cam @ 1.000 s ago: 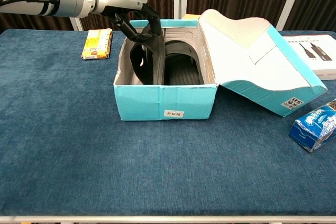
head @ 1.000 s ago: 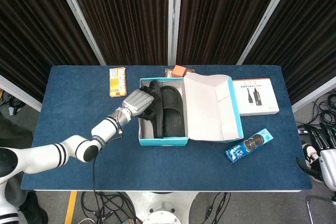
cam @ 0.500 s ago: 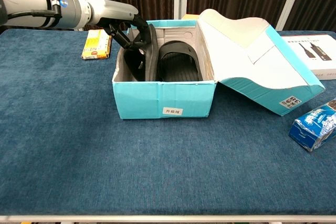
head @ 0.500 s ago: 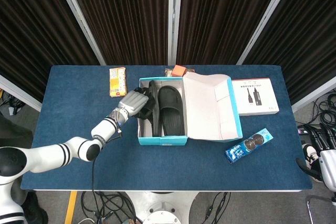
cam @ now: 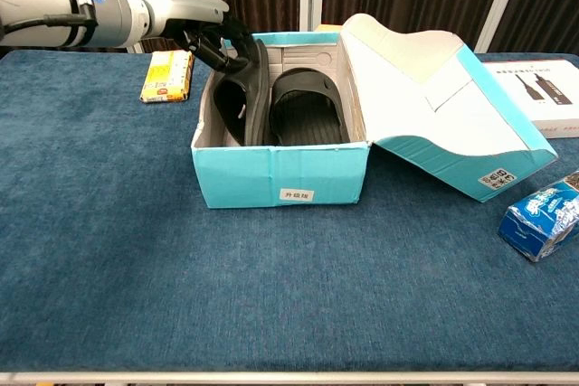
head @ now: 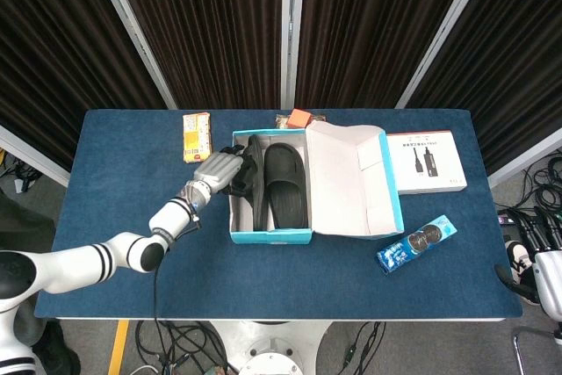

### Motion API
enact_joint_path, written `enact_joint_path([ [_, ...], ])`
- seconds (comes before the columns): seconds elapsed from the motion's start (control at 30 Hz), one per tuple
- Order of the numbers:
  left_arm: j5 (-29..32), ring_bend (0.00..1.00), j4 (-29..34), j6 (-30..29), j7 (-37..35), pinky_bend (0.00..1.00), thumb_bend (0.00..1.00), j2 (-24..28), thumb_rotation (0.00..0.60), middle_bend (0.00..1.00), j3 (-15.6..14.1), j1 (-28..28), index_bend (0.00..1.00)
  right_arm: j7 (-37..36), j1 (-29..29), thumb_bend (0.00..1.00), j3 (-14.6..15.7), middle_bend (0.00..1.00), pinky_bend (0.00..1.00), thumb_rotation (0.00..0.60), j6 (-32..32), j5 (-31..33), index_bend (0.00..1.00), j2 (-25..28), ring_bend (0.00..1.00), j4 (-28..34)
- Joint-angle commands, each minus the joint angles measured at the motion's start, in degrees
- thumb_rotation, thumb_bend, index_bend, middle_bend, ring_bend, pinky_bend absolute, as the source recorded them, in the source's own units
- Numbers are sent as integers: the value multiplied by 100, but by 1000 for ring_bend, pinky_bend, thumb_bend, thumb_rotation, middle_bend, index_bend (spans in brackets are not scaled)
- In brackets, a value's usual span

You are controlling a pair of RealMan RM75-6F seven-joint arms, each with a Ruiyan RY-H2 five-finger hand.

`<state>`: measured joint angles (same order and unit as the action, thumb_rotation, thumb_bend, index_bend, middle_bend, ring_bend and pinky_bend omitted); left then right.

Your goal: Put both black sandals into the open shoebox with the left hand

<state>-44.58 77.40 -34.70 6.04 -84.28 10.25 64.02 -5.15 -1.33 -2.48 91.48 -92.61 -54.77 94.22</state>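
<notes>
The open turquoise shoebox stands mid-table, its lid folded out to the right. One black sandal lies flat inside on the right half. A second black sandal stands on its edge against the box's left wall. My left hand is at the box's far left corner, fingers holding that sandal's upper end. The right hand shows only at the right edge of the head view.
A yellow snack pack lies left of the box, behind my left arm. An orange item sits behind the box. A white carton and a blue cookie packet lie to the right.
My left hand has drawn back leftward to the box's corner. The held sandal is still standing on edge by the left wall. The box slid slightly left.
</notes>
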Motion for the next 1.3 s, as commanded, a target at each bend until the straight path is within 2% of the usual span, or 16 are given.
enact_joint_path([
  [0.03,-504,0,130,65,-807,121,468,117,376,206,384,-347,259,-11,9,126,2,143,104,600,10,3,88,-1,0,-9],
  [0.17,-942,0,233,-237,-1478,125,461,218,374,206,613,-729,259,-59,31,127,5,143,105,600,43,4,88,8,0,-36],
  [0.3,-1302,0,382,-897,-1767,131,443,450,390,206,639,-1212,259,-155,47,127,8,143,106,600,17,70,88,9,0,-103],
  [0.37,-1416,0,487,-1381,-1699,131,431,604,436,206,581,-1508,259,-253,34,127,6,143,106,600,-45,125,88,-2,0,-156],
  [0.43,-1464,0,566,-1813,-1541,130,419,730,538,206,486,-1785,259,-368,13,127,9,143,107,600,-105,152,88,-17,0,-219],
  [0.5,-1486,0,609,-2330,-1296,128,408,828,599,206,335,-2133,259,-559,-19,127,12,143,108,600,-187,182,88,-36,0,-303],
  [0.67,-1537,0,583,-3364,-803,122,314,937,600,206,-89,-2961,259,-828,-90,126,-7,142,109,600,-313,232,88,-121,0,-524],
  [0.9,-2097,0,1052,-4799,-169,112,197,1141,600,206,-734,-4088,257,-1061,-183,130,52,141,109,600,-405,91,87,-413,0,-766],
  [1.3,-2809,0,2006,-5666,200,110,145,1426,600,206,-1251,-5109,255,-922,-80,129,150,145,109,600,-132,-108,85,-660,0,-756],
])
